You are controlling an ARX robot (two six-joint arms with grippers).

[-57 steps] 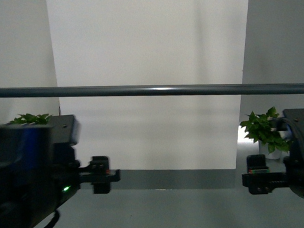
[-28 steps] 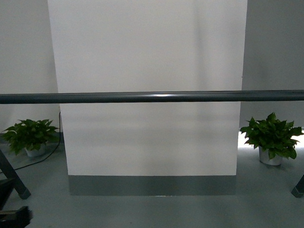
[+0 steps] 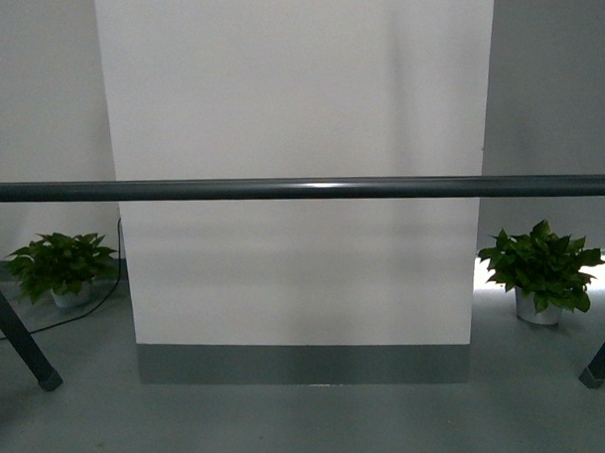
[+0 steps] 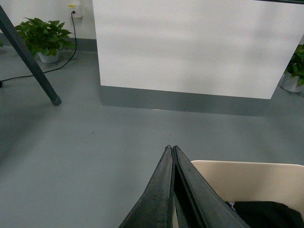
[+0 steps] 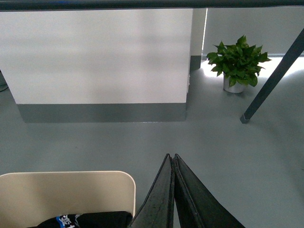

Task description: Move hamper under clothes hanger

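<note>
While both pressed closed | hamper btwn left end effector, right end effector

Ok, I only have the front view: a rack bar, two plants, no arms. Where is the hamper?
Observer: The hamper shows in both wrist views, low on the floor beside each hand, holding dark clothing.
Operator: Are the hands gripping it?
Observer: No. The left hand has its fingers pressed together on nothing, beside the rim.
Operator: And the right?
Observer: The right hand is likewise shut and empty, next to the hamper's rounded corner; the clothes hanger leg stands beyond it.
</note>
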